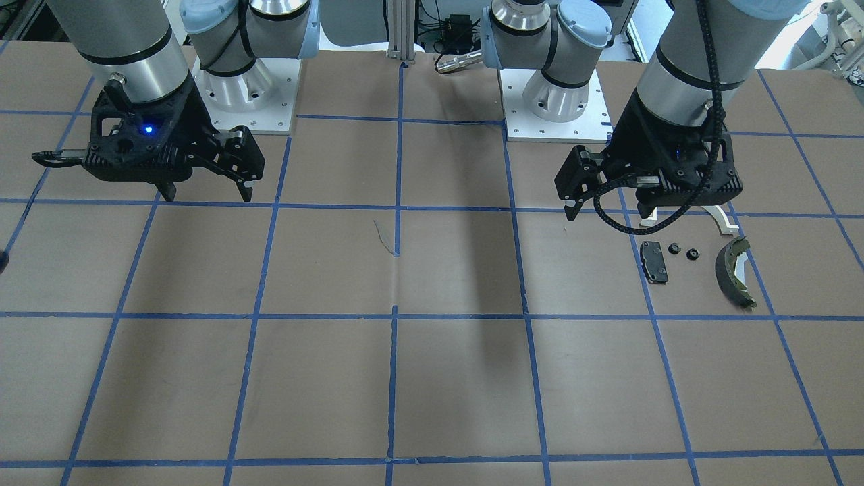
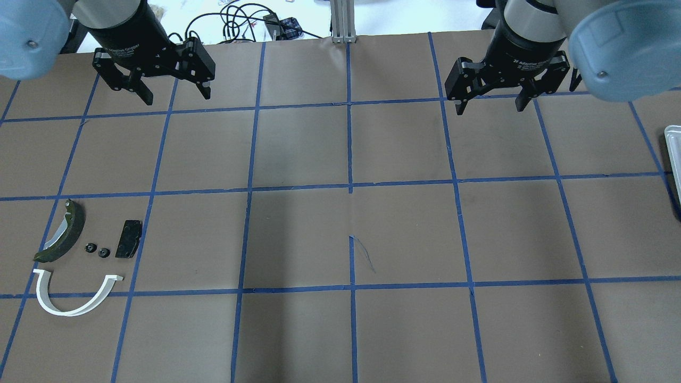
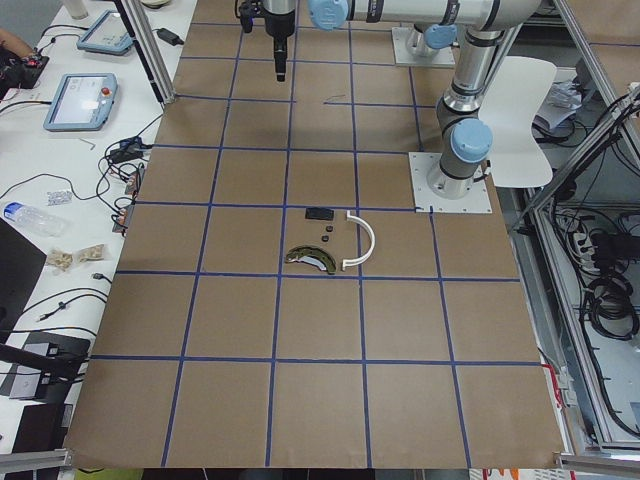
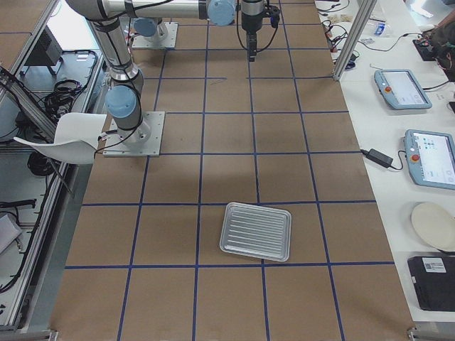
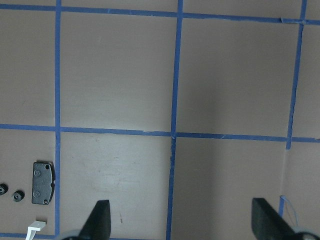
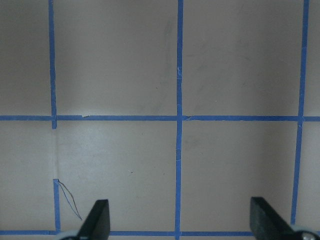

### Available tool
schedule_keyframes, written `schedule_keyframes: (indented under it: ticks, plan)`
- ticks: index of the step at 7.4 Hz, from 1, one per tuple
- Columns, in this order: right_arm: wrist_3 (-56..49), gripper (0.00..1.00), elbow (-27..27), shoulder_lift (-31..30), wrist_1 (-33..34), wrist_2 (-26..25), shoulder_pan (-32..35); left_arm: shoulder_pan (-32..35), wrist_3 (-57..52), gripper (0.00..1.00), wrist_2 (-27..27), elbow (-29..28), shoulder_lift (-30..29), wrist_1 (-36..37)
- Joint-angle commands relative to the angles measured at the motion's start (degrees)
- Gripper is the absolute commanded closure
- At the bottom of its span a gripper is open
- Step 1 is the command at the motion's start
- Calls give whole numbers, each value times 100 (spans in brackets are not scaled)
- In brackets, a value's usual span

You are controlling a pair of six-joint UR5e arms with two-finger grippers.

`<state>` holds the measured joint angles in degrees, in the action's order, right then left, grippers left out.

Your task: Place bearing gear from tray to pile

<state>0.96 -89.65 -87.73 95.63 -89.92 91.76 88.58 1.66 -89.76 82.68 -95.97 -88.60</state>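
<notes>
The pile lies on the table at the robot's left: a black pad, a white arc, an olive-black shoe and two small black bearing gears between shoe and pad. The gears also show in the front view and the left wrist view, next to the pad. The ribbed metal tray looks empty. My left gripper hangs open and empty, well above and beyond the pile. My right gripper hangs open and empty over bare table.
Brown paper with a blue tape grid covers the table. The tray's edge shows at the overhead view's far right. Both arm bases stand at the robot's side of the table.
</notes>
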Motion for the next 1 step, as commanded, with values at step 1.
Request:
schedule_keyframes:
  ticks: [1]
  plan:
    - [1, 0, -9, 1, 8, 1, 0, 19, -7, 0, -6, 11, 17, -26]
